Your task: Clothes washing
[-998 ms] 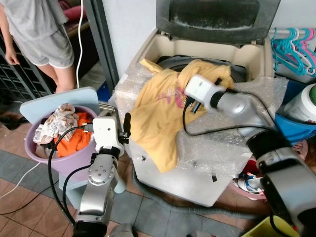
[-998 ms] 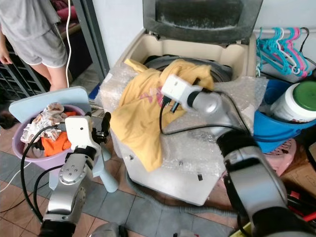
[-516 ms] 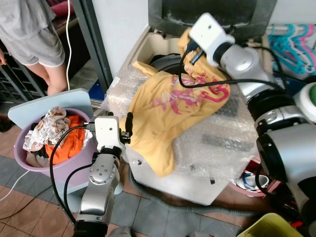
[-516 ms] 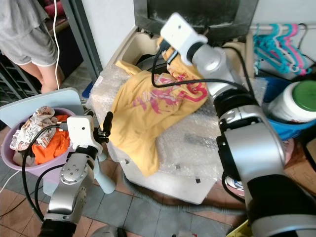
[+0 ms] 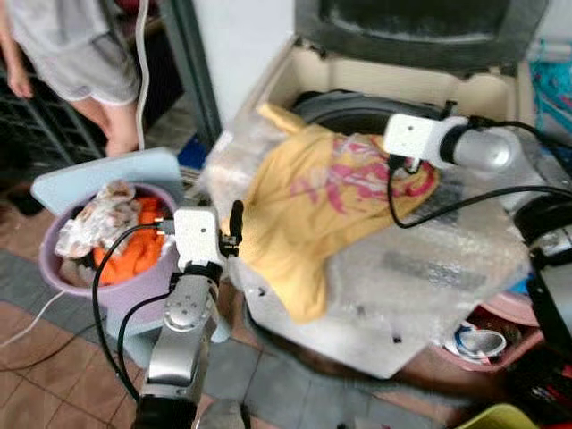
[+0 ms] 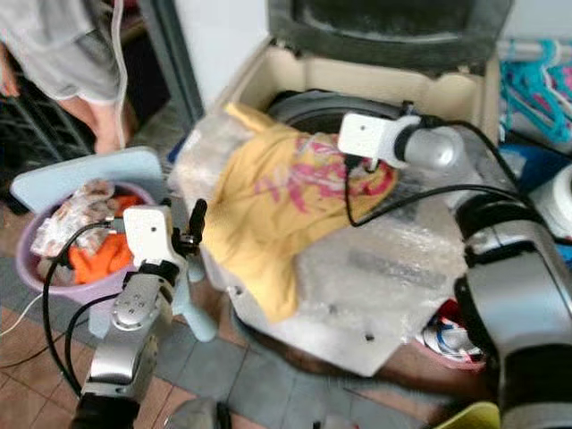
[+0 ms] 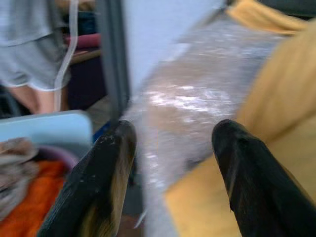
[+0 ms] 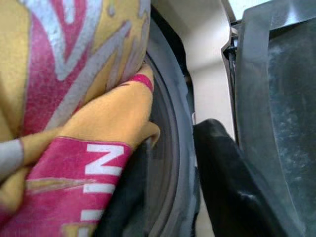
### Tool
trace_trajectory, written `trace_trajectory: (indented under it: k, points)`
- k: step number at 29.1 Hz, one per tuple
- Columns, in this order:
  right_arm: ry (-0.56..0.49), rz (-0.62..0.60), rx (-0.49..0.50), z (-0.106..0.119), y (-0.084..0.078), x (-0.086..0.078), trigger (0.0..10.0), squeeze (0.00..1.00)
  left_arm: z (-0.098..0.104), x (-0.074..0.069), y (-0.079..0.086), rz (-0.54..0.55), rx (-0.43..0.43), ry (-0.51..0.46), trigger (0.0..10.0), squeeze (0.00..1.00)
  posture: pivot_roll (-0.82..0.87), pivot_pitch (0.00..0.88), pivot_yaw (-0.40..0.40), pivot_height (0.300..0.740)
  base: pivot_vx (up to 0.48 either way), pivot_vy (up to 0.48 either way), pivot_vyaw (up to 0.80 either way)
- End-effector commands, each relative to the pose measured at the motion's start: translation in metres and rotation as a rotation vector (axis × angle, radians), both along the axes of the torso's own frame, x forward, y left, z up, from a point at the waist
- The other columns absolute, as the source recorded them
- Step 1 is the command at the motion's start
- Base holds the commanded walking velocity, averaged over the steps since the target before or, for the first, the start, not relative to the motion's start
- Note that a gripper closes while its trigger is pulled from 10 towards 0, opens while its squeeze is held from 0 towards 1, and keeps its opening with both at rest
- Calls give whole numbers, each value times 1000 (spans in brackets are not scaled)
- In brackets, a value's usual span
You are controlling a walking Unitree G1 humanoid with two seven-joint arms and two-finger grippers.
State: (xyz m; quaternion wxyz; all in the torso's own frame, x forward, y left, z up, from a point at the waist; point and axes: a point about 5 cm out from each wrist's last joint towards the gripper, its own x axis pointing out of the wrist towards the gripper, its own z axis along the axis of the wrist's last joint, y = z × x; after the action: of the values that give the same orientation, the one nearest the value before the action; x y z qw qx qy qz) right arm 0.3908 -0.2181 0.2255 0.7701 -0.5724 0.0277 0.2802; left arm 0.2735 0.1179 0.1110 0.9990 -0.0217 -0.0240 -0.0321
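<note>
While your right gripper [image 5: 399,166] is open by the yellow shirt's printed edge beside the drum rim [image 8: 170,148], the shirt lies draped over the bubble wrap [image 5: 447,259] on the washing machine [image 5: 295,67], hanging off its front. Your left gripper [image 7: 170,163] hovers spread beside that hanging cloth, near the purple basin [image 5: 63,273] of laundry. A person [image 5: 76,54] stands behind the basin.

The yellow shirt [image 5: 315,204] is draping over the washing machine [image 5: 357,85] rim, blocking the near half of the drum opening [image 5: 357,112]. The far half is lying open under the raised lid [image 5: 420,27].
</note>
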Motion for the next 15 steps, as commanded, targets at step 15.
trace_trajectory:
  k: [15]
  points:
    - [224, 212, 464, -13, 9, -37, 10000, 1000, 1, 1, -2, -17, 6, 6, 10000, 0, -68, 0, 66, 740, 0, 0, 0]
